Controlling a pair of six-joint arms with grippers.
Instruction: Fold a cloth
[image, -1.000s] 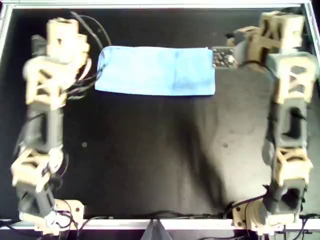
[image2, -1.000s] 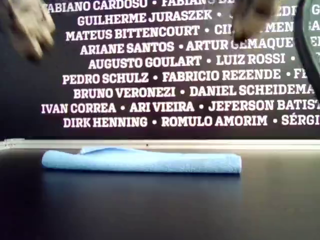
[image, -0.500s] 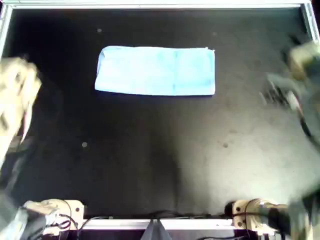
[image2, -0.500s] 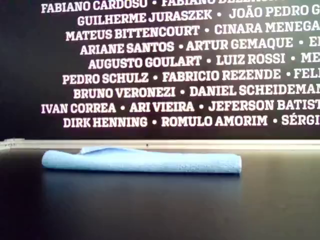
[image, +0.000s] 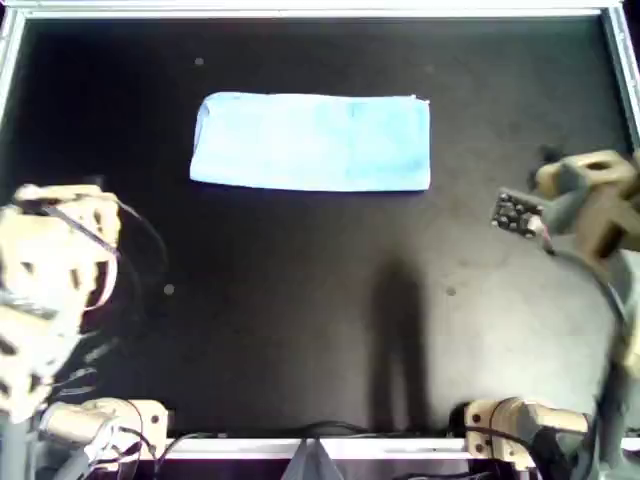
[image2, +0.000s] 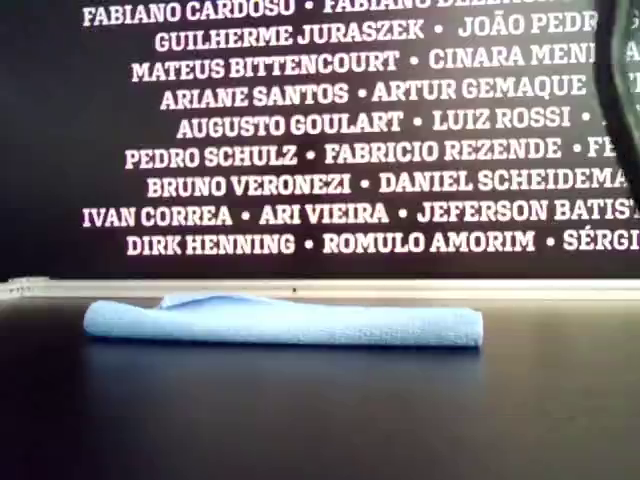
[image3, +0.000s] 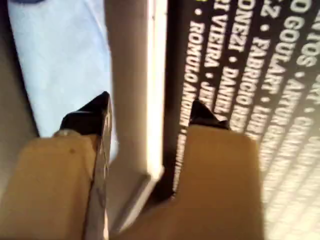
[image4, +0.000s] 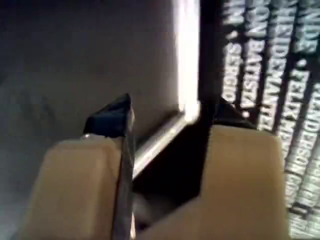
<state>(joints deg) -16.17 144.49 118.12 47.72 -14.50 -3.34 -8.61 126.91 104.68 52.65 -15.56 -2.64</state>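
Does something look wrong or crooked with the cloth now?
Nothing stands out. The cloth lies folded flat on the black table, edges fairly even, only a slightly lifted layer at the exterior view's left end.

Both hands open, empty, aloft.

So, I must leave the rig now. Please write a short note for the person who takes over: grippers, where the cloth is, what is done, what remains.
My first gripper: open, empty, off the cloth.
My second gripper: open, empty, no cloth in its view.
The cloth: lies flat on the black table, toward the far edge in the overhead view, as a long rectangle. In the exterior view it shows stacked layers, so at least one fold looks done.
Both arms are apart from it, at the overhead view's left and right sides.
Left: probably one more fold across the long side, if a smaller square is wanted.
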